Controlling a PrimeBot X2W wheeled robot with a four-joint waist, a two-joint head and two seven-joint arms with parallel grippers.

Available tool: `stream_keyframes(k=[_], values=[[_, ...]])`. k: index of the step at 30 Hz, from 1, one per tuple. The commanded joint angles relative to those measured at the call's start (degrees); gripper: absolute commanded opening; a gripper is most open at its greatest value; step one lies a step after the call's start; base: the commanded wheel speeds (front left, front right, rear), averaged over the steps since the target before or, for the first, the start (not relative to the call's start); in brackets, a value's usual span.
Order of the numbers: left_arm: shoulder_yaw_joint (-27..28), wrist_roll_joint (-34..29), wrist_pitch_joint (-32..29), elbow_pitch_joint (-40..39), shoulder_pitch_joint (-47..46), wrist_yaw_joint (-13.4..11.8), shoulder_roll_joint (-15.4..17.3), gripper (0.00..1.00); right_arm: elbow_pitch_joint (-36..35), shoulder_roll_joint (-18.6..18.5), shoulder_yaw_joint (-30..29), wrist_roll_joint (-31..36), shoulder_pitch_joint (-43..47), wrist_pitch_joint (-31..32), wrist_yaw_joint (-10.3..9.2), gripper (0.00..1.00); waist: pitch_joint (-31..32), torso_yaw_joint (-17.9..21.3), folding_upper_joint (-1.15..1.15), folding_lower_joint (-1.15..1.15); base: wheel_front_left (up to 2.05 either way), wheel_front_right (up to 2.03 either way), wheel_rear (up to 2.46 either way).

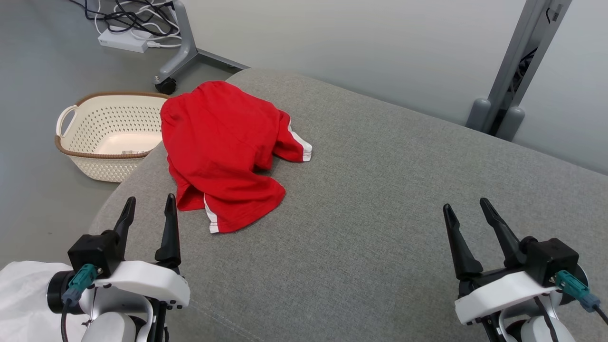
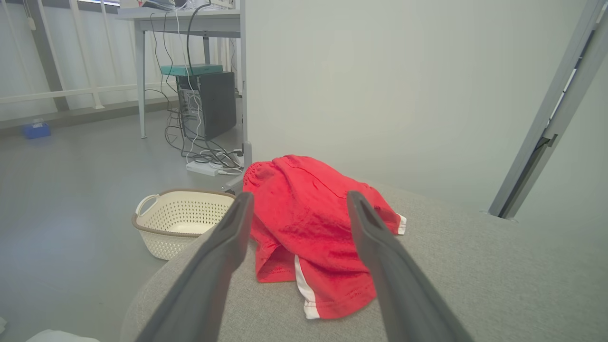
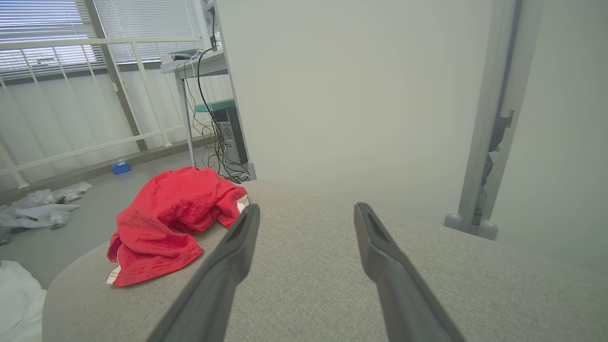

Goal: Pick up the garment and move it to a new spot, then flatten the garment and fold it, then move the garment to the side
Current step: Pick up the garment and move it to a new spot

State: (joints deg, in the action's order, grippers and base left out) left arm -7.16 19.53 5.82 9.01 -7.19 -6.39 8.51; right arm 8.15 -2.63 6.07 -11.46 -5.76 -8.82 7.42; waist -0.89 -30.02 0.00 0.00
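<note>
The garment [image 1: 223, 152] is a bright red shirt with white striped trim, lying crumpled in a heap near the far left corner of the grey padded surface [image 1: 380, 199]. My left gripper [image 1: 149, 206] stands open just in front of the heap, a short gap from its near hem, holding nothing. In the left wrist view the garment [image 2: 313, 223] lies straight ahead between and beyond the fingers [image 2: 223, 256]. My right gripper [image 1: 468, 209] is open at the lower right, far from the cloth. In the right wrist view the garment [image 3: 166, 218] sits off to the left.
A cream perforated laundry basket [image 1: 107, 137] stands on the floor left of the grey surface. A wheeled stand leg [image 1: 178, 57] and a power strip with cables [image 1: 126, 40] lie behind it. A grey upright post [image 1: 517, 71] rises at the back right. White fabric [image 1: 23, 299] shows at the lower left.
</note>
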Motion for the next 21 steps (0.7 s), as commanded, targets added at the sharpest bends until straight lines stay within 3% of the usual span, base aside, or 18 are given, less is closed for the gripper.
stream_keyframes(k=[1, 14, 21], values=[[0.0, -0.3, -0.1, -0.1, -0.2, -0.3, 0.4, 1.00, -0.3, -0.5, -0.2, 0.1, 0.1, 0.0, 0.13, 1.00, 0.0, 0.0, 0.00, 0.00, 0.00, 0.00, 0.00], [0.8, -0.9, -3.4, -5.2, -8.5, -0.2, 3.6, 1.00, -1.4, -0.5, -0.9, 2.1, -0.8, 1.8, 0.13, 1.00, -1.7, 1.4, 0.00, 0.00, 0.00, 0.00, 0.00], [0.8, 2.0, -9.9, -4.3, -19.5, 2.5, 5.7, 1.00, -4.9, -0.5, -1.7, 5.6, -2.5, 5.0, 0.13, 1.00, -7.3, 5.1, 0.00, 0.00, 0.00, 0.00, 0.00]])
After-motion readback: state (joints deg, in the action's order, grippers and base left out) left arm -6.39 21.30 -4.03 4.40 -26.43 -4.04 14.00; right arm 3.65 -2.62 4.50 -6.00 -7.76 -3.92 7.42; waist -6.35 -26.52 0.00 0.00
